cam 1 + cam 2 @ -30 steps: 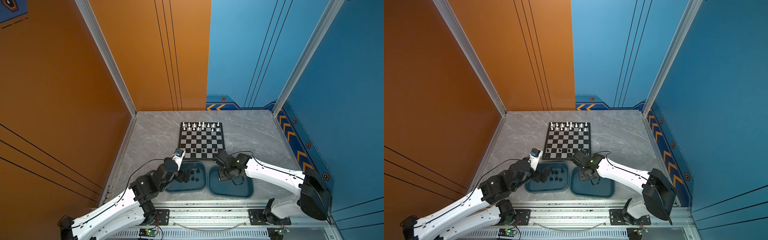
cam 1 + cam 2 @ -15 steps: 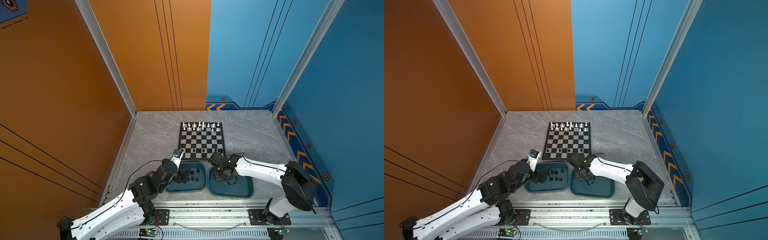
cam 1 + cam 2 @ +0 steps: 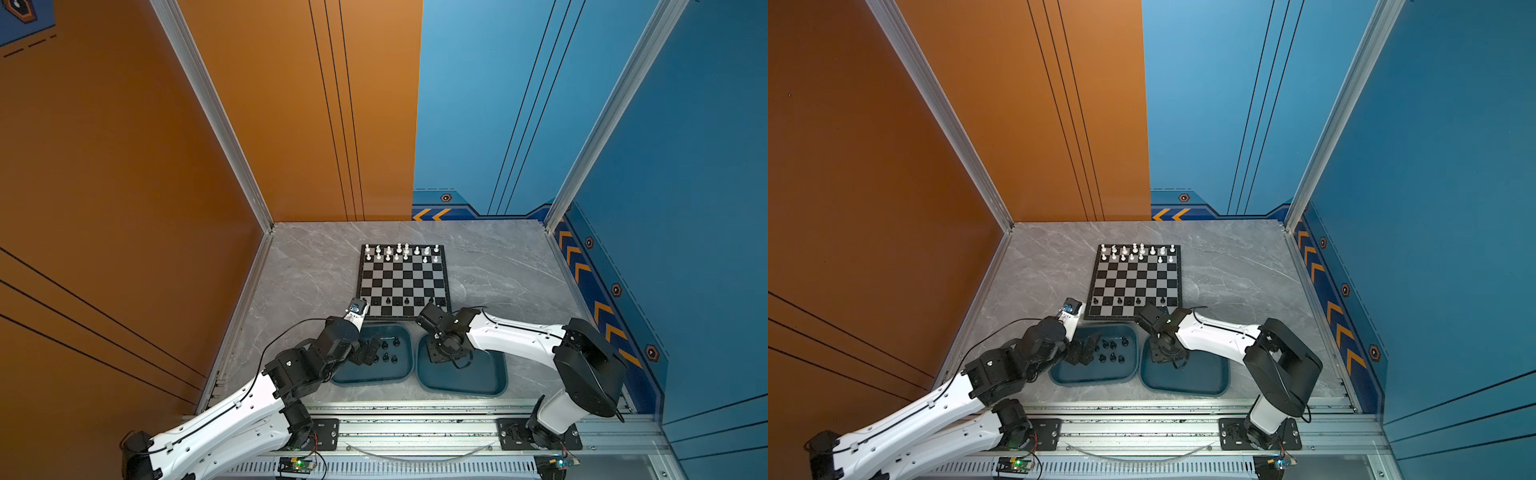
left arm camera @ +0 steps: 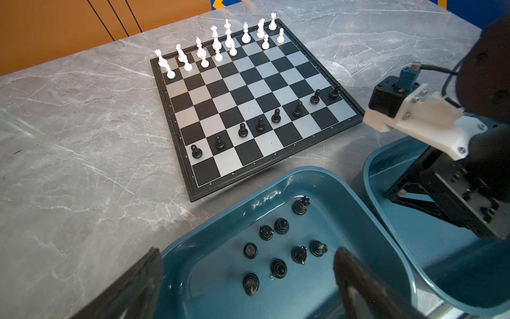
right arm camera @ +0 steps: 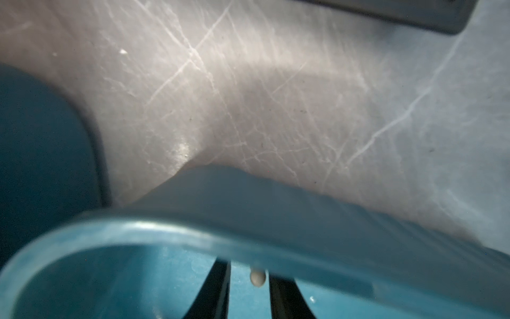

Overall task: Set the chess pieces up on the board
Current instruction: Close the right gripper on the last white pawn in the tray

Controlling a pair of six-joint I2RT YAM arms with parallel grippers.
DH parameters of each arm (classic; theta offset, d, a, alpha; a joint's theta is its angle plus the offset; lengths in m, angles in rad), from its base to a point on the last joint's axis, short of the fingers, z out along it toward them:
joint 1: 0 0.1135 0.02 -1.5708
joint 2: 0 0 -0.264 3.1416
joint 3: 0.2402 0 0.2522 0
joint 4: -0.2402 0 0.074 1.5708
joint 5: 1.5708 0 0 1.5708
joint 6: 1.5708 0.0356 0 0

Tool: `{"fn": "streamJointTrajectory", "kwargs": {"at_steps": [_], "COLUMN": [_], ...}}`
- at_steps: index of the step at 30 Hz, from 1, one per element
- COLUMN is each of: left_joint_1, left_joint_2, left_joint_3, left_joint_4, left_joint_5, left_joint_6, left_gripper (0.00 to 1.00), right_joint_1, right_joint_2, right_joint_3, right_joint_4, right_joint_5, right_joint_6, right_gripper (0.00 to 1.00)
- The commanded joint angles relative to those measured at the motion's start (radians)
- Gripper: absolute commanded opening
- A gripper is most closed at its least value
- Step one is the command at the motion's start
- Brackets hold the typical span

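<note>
Black chessmen (image 4: 278, 268), eight of them, sit in the left teal tray (image 4: 358, 210) under the wide-open, empty left gripper (image 4: 247, 251). One white piece (image 5: 258, 277) stands in the right tray (image 5: 165, 229) between the narrowed jaws of the right gripper (image 5: 249, 273); whether they clamp it I cannot tell. The board (image 3: 402, 282) lies just beyond both trays.

The right wrist view is blurred throughout. Between the jaws of the right gripper (image 5: 247, 272) sits a small pale knob (image 5: 258, 277) — possibly the top of a white chess piece. Whether either jaw touches it cannot be told. Just past the jaws the teal tray rim (image 5: 171, 234) smears across, the jaw tips are lost against it, and both fingers (image 5: 220, 290) run off the picture's edge. In both top views those tips hide under the gripper's own body. The left gripper (image 4: 248, 250) shows only two blurred, cut-off fingers (image 4: 356, 279) — in a top view the black pieces (image 3: 385, 345) ahead of its jaws are too small to tell apart.
</note>
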Motion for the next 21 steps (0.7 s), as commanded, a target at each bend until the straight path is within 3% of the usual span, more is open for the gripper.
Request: {"fn": "streamJointTrajectory", "kwargs": {"at_steps": [1, 6, 21], "left_joint_1": [0.014, 0.021, 0.024], "left_joint_2": [0.003, 0.002, 0.008], "left_joint_3": [0.015, 0.012, 0.018], "left_joint_4": [0.018, 0.018, 0.025], "left_joint_5": [0.023, 0.027, 0.029], "left_joint_6": [0.016, 0.013, 0.017], "left_gripper": [0.98, 0.98, 0.98], "right_joint_1": [-0.005, -0.007, -0.016], "right_joint_2": [0.014, 0.008, 0.000], "right_joint_3": [-0.020, -0.030, -0.028], "right_joint_4": [0.001, 0.002, -0.011], "right_joint_5": [-0.011, -0.014, -0.008], "right_joint_6": [0.014, 0.016, 0.003], "right_gripper": [0.25, 0.25, 0.11]}}
